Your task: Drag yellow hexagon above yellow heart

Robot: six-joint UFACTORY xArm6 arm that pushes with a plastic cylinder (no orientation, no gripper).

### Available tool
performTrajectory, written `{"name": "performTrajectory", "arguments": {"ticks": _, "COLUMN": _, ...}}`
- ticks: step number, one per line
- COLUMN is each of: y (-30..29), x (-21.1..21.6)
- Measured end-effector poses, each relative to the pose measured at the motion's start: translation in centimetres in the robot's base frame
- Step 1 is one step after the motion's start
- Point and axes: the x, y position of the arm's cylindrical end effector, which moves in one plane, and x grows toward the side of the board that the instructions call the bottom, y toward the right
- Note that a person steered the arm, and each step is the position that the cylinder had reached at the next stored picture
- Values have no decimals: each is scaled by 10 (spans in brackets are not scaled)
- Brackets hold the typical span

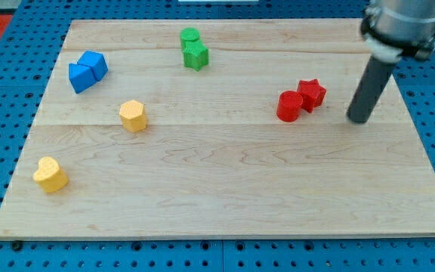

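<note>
The yellow hexagon (133, 115) sits on the wooden board at the view's left of centre. The yellow heart (50, 174) lies near the board's lower left corner, below and left of the hexagon. My tip (359, 119) rests on the board at the view's right, far from both yellow blocks and just right of the red star.
A red cylinder (289, 106) and a red star (312, 93) touch at the right of centre. Two green blocks (194, 49) stand together near the top edge. Two blue blocks (87, 71) sit at the upper left. The wooden board (225, 181) lies on a blue pegboard.
</note>
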Motion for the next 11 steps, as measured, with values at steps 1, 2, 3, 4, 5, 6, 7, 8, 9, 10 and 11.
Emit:
{"name": "performTrajectory", "arguments": {"ticks": 1, "y": -11, "x": -67}}
{"name": "performTrajectory", "arguments": {"ticks": 2, "y": -80, "x": -80}}
{"name": "performTrajectory", "arguments": {"ticks": 3, "y": -86, "x": -80}}
{"name": "performTrajectory", "arguments": {"ticks": 4, "y": -227, "x": -43}}
{"name": "performTrajectory", "arguments": {"ticks": 5, "y": -319, "x": 17}}
{"name": "performTrajectory", "arguments": {"ticks": 6, "y": -350, "x": 18}}
{"name": "performTrajectory", "arguments": {"ticks": 7, "y": -350, "x": 13}}
{"name": "performTrajectory", "arguments": {"ticks": 8, "y": -408, "x": 11}}
{"name": "performTrajectory", "arguments": {"ticks": 9, "y": -436, "x": 68}}
{"name": "performTrajectory", "arguments": {"ticks": 10, "y": -424, "x": 32}}
{"name": "performTrajectory", "arguments": {"ticks": 11, "y": -466, "x": 26}}
